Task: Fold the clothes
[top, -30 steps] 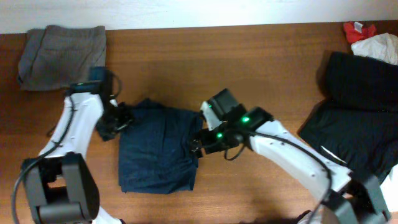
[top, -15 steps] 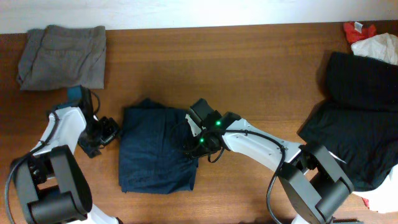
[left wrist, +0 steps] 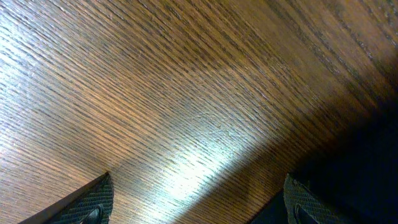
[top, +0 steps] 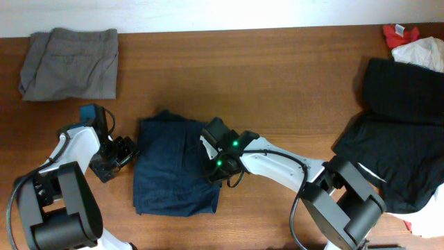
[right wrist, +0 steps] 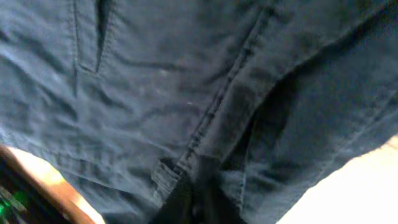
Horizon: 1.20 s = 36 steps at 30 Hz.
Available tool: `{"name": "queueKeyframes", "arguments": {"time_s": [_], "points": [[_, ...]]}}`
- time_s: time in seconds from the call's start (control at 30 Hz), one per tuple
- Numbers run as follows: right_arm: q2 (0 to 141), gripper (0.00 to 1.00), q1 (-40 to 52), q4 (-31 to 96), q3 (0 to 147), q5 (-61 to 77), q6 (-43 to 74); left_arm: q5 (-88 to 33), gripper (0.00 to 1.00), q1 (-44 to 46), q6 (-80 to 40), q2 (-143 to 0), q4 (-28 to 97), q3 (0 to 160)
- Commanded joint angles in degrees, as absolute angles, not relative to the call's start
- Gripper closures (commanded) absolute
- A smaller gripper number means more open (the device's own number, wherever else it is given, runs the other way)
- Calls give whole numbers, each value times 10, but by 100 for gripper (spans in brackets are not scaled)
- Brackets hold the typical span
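The plain dark navy-blue cloth garment [top: 173, 170] lies flat in a rough rectangle, just right of the left claw [top: 116, 154], its right edge pinched by the right claw [top: 216, 167].

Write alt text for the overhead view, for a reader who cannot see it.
A navy garment lies on the wooden table, the right hand on its right edge, the left hand beside its left edge. A folded grey garment lies top left, a black garment right.

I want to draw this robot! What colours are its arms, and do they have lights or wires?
Both the left arm and right arm are white tubes with chunky black joints and thin black cables. The right arm glows with green lights. The jaws have dark, bumpy pads.
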State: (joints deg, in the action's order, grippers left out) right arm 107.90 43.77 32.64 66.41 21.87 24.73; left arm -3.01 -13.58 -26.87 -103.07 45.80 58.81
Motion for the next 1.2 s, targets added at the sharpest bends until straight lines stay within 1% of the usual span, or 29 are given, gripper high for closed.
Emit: {"name": "queueKeyframes", "arguments": {"time_s": [0.0, 0.13, 0.2, 0.3, 0.43, 0.53, 0.6, 0.63, 0.67, 0.7, 0.73, 0.77, 0.87, 1.0, 1.03, 1.1, 1.13, 1.17], "points": [[1084, 97, 440, 342, 665, 201, 274, -43, 13, -137, -266, -1043, 452, 569], [1076, 96, 432, 435, 701, 203, 279, -42, 13, -137, -261, -1043, 452, 569], [1071, 96, 431, 517, 742, 203, 280, -42, 13, -137, -261, -1043, 448, 569], [1071, 96, 431, 590, 775, 203, 280, -42, 13, -137, -261, -1043, 448, 569], [1072, 96, 446, 623, 762, 193, 280, -43, 13, -137, -261, -1043, 448, 569], [1072, 96, 464, 642, 743, 142, 315, -43, 13, -137, -261, -1043, 448, 569], [1072, 92, 473, 642, 724, 137, 321, -52, 13, -137, -261, -1043, 448, 569], [1072, 83, 476, 641, 716, 137, 321, -53, 13, -137, -261, -1043, 449, 569], [1072, 59, 477, 643, 711, 137, 320, -57, 13, -137, -261, -1043, 451, 569], [1072, 41, 477, 652, 707, 137, 320, -66, 13, -137, -260, -1042, 454, 569], [1072, 35, 476, 669, 707, 137, 320, -78, 13, -137, -260, -1042, 458, 572], [1072, 31, 472, 688, 708, 136, 320, -91, 13, -137, -253, -1039, 465, 578], [1068, 31, 447, 726, 721, 132, 320, -125, 13, -136, -224, -1011, 499, 606], [1050, 26, 389, 731, 762, 126, 303, -127, 13, -136, -193, -926, 540, 631], [1040, 21, 358, 728, 787, 128, 284, -133, 13, -136, -191, -884, 556, 631], [1036, 17, 325, 720, 817, 142, 239, -176, 13, -132, -170, -848, 568, 630], [1036, 16, 309, 710, 830, 164, 208, -211, 19, -127, -147, -830, 570, 630], [1036, 21, 296, 689, 835, 198, 177, -234, 24, -121, -137, -817, 570, 630]]}}
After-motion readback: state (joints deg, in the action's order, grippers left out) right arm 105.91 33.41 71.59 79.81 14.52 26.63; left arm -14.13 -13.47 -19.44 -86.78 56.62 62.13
